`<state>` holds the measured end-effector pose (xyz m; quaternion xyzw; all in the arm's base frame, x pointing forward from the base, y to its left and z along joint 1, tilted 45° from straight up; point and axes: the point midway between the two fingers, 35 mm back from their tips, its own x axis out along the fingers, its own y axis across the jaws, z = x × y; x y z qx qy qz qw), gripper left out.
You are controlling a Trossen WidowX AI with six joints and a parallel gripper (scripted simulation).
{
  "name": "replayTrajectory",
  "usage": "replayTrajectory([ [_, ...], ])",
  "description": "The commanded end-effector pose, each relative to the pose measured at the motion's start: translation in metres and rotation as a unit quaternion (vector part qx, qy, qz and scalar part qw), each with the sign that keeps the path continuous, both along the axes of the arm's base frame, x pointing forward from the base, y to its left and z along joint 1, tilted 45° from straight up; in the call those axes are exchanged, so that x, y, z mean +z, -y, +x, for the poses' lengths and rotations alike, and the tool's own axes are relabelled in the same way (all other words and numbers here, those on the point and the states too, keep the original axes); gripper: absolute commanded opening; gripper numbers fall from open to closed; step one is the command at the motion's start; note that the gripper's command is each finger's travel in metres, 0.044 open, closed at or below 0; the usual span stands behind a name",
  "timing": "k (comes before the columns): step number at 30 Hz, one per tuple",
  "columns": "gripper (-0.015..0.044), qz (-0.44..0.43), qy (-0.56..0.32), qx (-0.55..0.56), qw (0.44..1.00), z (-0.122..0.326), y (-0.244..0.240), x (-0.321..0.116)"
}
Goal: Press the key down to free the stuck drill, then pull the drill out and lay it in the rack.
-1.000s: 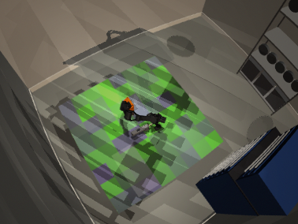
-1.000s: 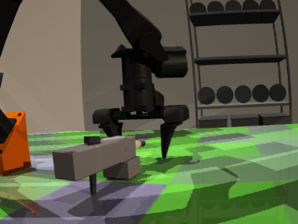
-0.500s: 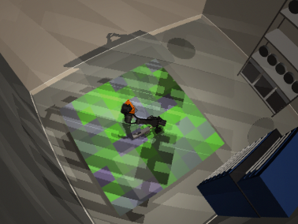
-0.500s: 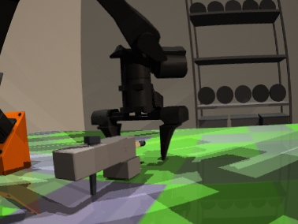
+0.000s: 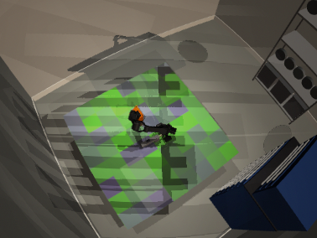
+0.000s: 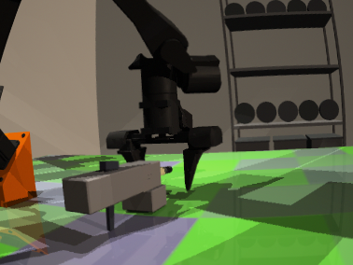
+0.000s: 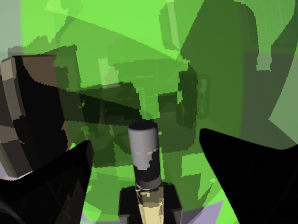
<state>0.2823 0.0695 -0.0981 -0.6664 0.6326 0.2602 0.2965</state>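
Note:
A long grey block [image 6: 114, 184] [image 5: 150, 142] carries a black key [image 6: 109, 165] on top. A dark blade [image 6: 109, 218] sticks out below it. The drill [image 6: 166, 170] [image 7: 144, 155] projects from the block's far end; in the wrist view it is a grey cylinder with a gold part behind it. My gripper [image 6: 162, 174] [image 7: 146, 141] is open, its fingers on either side of the drill with gaps at both sides. A brown-grey block [image 7: 37, 95] stands left in the wrist view; I cannot tell whether it is the rack. Whether the drill is loose is hidden.
An orange bracket [image 5: 138, 112] [image 6: 21, 170] stands at the arm's base. A smaller grey block [image 6: 151, 200] is under the long block's far end. Shelves [image 6: 282, 70] [image 5: 277, 73] and blue boxes [image 5: 289, 188] stand away from the arm.

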Motion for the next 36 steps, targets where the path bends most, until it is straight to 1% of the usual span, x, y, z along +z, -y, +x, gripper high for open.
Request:
replayTrajectory([
  [1, 0.0282, 0.000, 0.000, 0.000, 1.000, 0.0001, -0.0003, 0.0000],
  [10, 0.0046, 0.000, 0.000, 0.000, 1.000, 0.0001, -0.0003, 0.0000],
  [17, 0.0000, 0.000, 0.000, 0.000, 1.000, 0.0001, -0.0003, 0.0000],
  [36, 0.0000, -0.003, -0.002, 0.002, 1.000, -0.0032, -0.0027, 0.0023],
])
